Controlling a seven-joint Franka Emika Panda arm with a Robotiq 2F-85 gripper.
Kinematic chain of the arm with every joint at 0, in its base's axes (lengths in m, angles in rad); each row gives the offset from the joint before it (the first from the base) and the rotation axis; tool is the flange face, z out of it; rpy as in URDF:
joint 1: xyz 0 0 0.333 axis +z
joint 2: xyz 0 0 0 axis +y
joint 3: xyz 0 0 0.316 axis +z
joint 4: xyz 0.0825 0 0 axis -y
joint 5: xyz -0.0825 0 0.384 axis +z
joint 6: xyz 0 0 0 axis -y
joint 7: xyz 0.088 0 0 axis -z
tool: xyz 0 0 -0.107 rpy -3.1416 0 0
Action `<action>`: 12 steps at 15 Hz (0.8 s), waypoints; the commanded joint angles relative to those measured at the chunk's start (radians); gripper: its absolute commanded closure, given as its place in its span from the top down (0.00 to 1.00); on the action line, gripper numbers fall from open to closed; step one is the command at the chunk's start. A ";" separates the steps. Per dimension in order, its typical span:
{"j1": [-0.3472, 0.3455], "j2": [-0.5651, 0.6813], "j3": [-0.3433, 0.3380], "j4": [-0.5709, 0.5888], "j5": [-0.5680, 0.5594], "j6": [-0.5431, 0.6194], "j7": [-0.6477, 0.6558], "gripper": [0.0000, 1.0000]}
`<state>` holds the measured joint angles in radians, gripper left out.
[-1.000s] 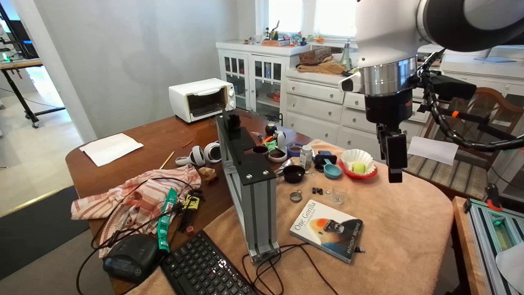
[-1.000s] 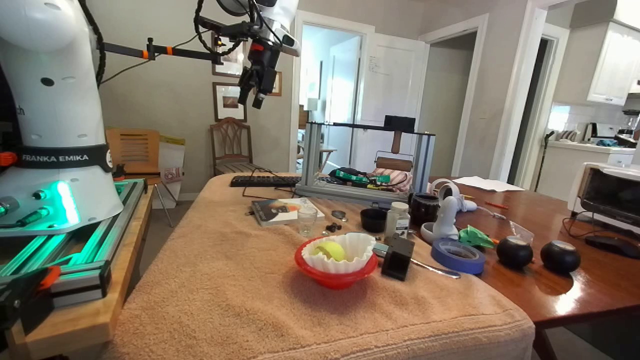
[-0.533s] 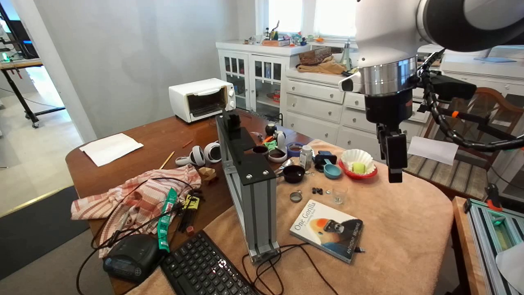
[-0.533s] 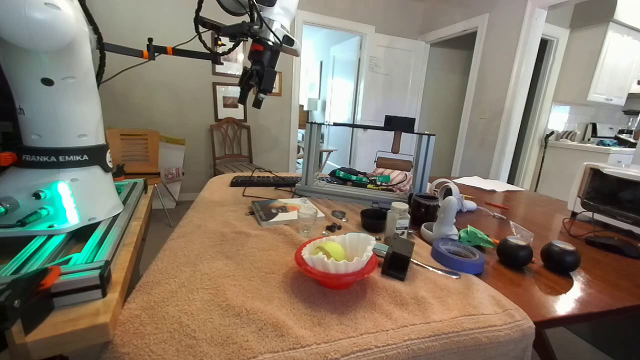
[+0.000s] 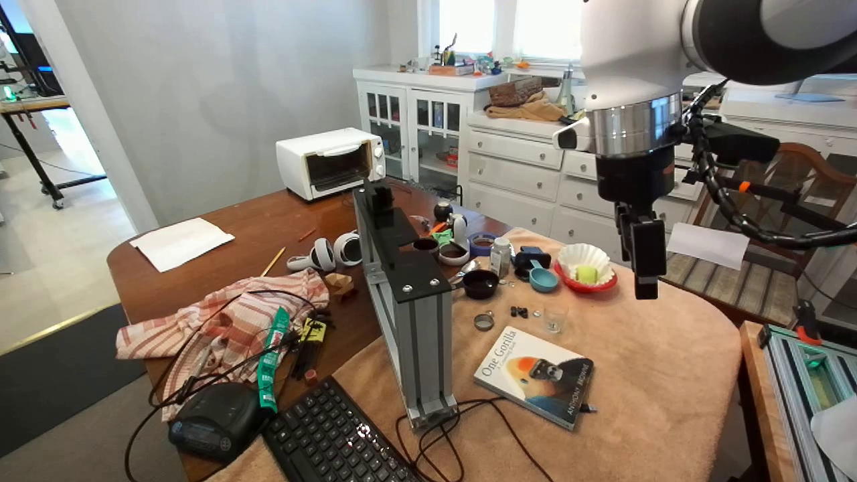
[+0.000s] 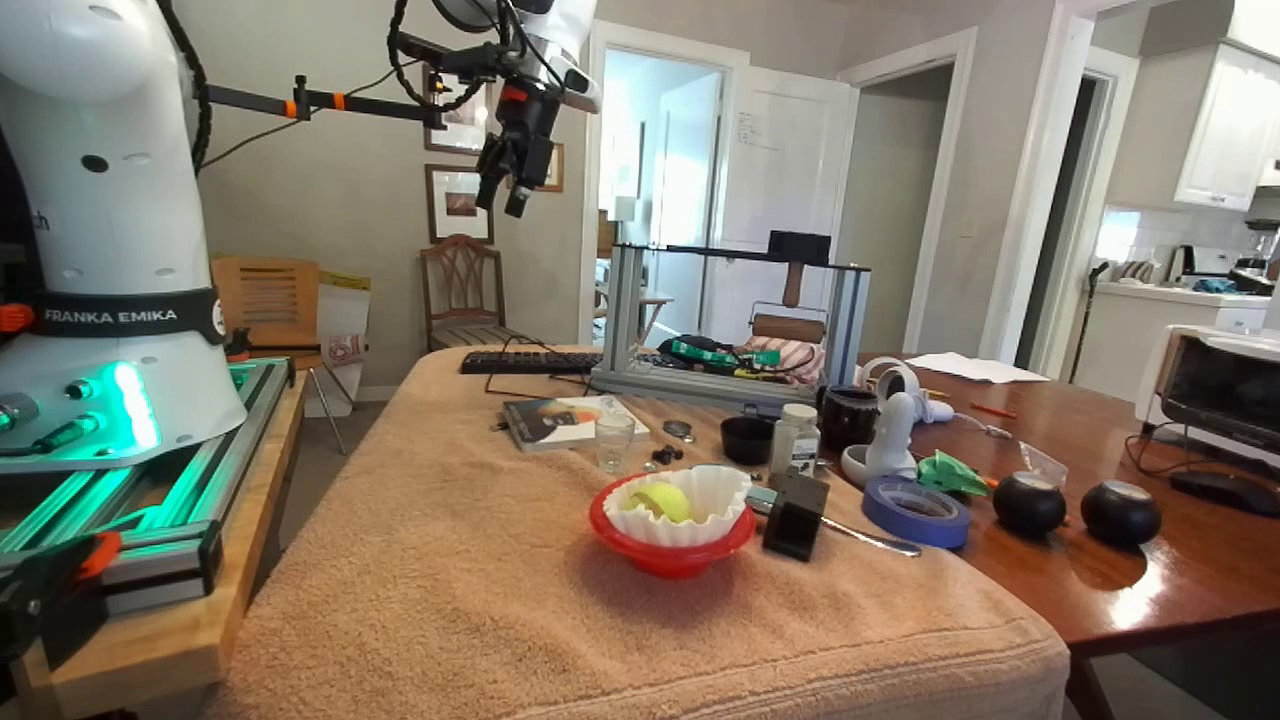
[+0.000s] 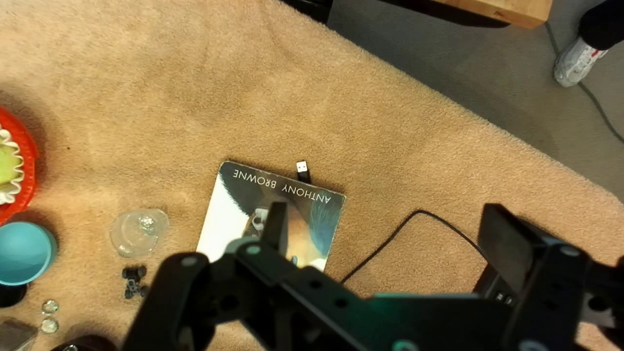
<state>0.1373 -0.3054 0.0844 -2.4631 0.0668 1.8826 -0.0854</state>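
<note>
Wrist view, left to right: red bowl (image 7: 25,168) cut off at the border, blue measuring cup (image 7: 24,253) just beside it, clear glass (image 7: 139,231), then the book (image 7: 314,222), flat on the tan towel (image 7: 195,97), partly blocked by the gripper (image 7: 387,231), USB plug (image 7: 302,169) showing at the book's edge. Gripper spread wide, nothing held, hangs well above the towel, touching nothing. Black cable (image 7: 420,211) right of book. Judgement on handling: line up before lowering, come straight down slowly, keep clear of the glass and cable; book is likely too broad to straddle, so any grip probably works best at a thin edge.
</note>
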 commanded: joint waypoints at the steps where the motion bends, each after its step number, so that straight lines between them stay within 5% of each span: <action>1: 0.021 0.072 0.037 0.062 -0.030 0.018 -0.028 1.00; 8: 0.030 0.231 0.059 0.258 -0.044 0.047 -0.144 1.00; 12: -0.019 0.266 0.019 0.341 -0.064 0.092 -0.075 1.00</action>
<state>0.1498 -0.0825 0.1275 -2.1872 0.0213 1.9450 -0.1981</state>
